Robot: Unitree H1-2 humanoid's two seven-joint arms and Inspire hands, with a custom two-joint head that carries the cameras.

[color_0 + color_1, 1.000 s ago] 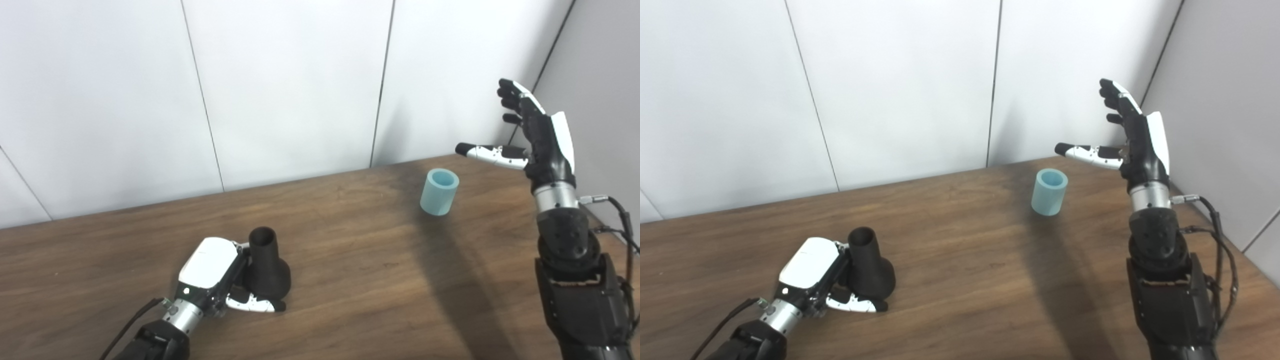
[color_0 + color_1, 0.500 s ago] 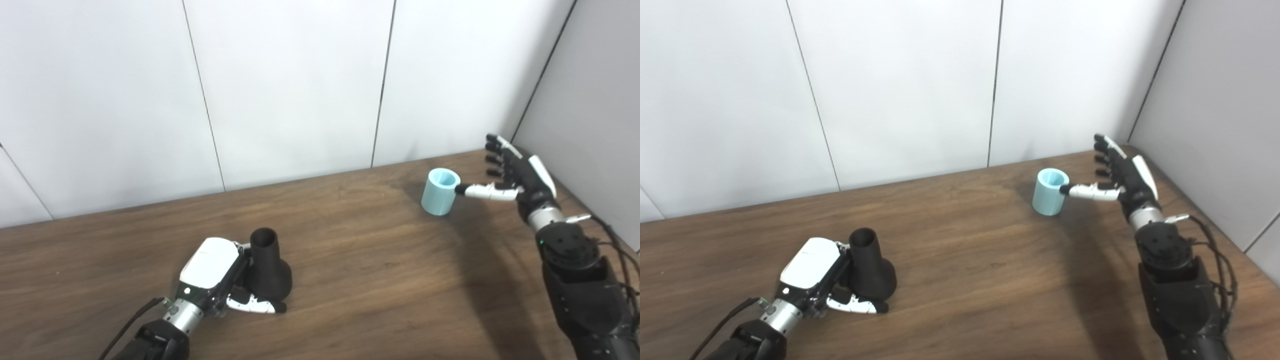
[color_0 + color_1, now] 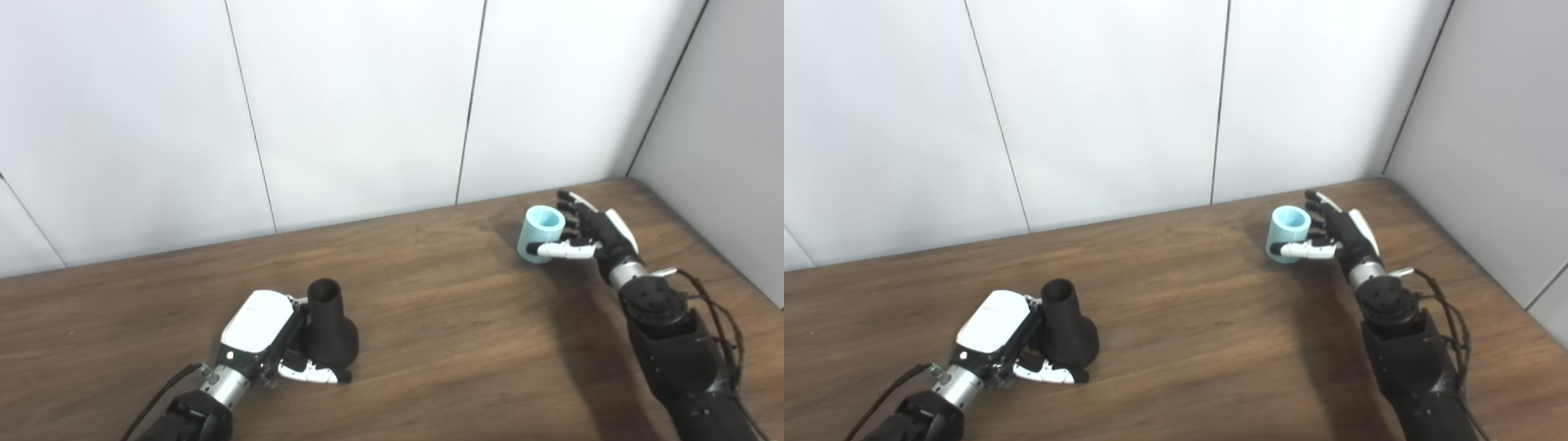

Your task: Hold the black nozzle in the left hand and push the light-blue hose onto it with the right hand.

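The black nozzle (image 3: pixel 329 324) stands upright on the wooden table (image 3: pixel 453 343) at the front left, narrow open end up. My left hand (image 3: pixel 260 331) is shut on it, thumb across the flared base and fingers behind. The light-blue hose (image 3: pixel 538 231), a short thick tube, stands upright at the back right. My right hand (image 3: pixel 597 236) is at its right side, low on the table. The thumb lies across the hose's front and the fingers reach behind it, still spread. The hose also shows in the right eye view (image 3: pixel 1287 231).
White wall panels (image 3: pixel 367 92) close the table's far edge, and a side wall (image 3: pixel 735 153) closes the right edge just beyond my right hand. Bare wood lies between the nozzle and the hose.
My right hand has come down from high above the table and moved left to the hose, thumb now in front of it and fingers behind. The left hand and nozzle have not moved.
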